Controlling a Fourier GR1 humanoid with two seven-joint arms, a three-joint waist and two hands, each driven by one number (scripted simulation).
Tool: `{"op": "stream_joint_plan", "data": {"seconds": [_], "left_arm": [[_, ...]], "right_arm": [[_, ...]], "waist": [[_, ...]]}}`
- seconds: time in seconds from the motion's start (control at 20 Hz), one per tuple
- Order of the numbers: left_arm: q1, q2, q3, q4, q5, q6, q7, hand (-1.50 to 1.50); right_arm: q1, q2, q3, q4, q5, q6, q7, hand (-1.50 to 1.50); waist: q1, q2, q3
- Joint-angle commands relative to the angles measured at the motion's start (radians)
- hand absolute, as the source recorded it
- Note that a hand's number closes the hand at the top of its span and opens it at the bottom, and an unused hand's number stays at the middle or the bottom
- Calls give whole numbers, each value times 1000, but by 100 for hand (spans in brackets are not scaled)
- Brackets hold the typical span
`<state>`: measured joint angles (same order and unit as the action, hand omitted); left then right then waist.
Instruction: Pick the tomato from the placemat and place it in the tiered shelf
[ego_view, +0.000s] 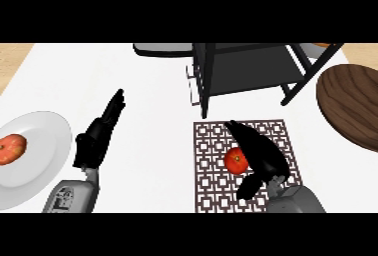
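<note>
Fingers: the right hand (260, 155) has long, straight fingers (244, 134) lying over the tomato (235, 161) — they are not curled round it yet, and the thumb points to about 8 o'clock from the palm.
Tomato: it sits on the placemat (214, 145), near the middle, half hidden under the right hand, which comes in from 5 o'clock so it can close on the tomato from the side.
Left hand: the left hand (96, 142) is at 9 o'clock from the placemat, fingers straight and pointing up toward 12 o'clock, holding nothing — it looks like it is just resting out of the way.
Shelf: the tiered shelf (244, 70) stands at 12 o'clock from the placemat, just past its top edge, so the carry looks short.
Other things: a white plate (44, 130) at the far 9 o'clock side holds another red fruit (12, 148); a round wooden board (354, 105) sits at 2 o'clock.
Step now: I think the hand is getting ready to grab; the lift is not yet done.
Watch out: a round tomato can roll away if the fingers close off-centre.
</note>
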<state>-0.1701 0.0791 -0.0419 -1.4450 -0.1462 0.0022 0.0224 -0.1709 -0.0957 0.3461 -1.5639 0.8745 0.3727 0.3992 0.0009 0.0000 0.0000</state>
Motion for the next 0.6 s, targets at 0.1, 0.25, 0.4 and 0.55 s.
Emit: {"op": "stream_joint_plan", "data": {"seconds": [0.1, 0.25, 0.4, 0.55], "left_arm": [[6, -23, 2, 28, -17, 11, -37, 0], [5, 1, 11, -76, 4, -24, 67, 0], [-12, 12, 30, -24, 5, -36, 28, 0], [29, 26, 22, -99, 17, -62, 59, 0]], "right_arm": [[-30, 25, -24, 130, 40, -44, -78, -150], [54, 12, 14, 46, 61, -20, -64, -150], [62, 7, 26, 39, 68, 13, -72, 150], [27, -12, 46, 87, 121, -19, -118, 150]], "waist": [[1, 0, 0], [0, -1, 0], [-1, 0, 0], [2, -1, 0]]}}
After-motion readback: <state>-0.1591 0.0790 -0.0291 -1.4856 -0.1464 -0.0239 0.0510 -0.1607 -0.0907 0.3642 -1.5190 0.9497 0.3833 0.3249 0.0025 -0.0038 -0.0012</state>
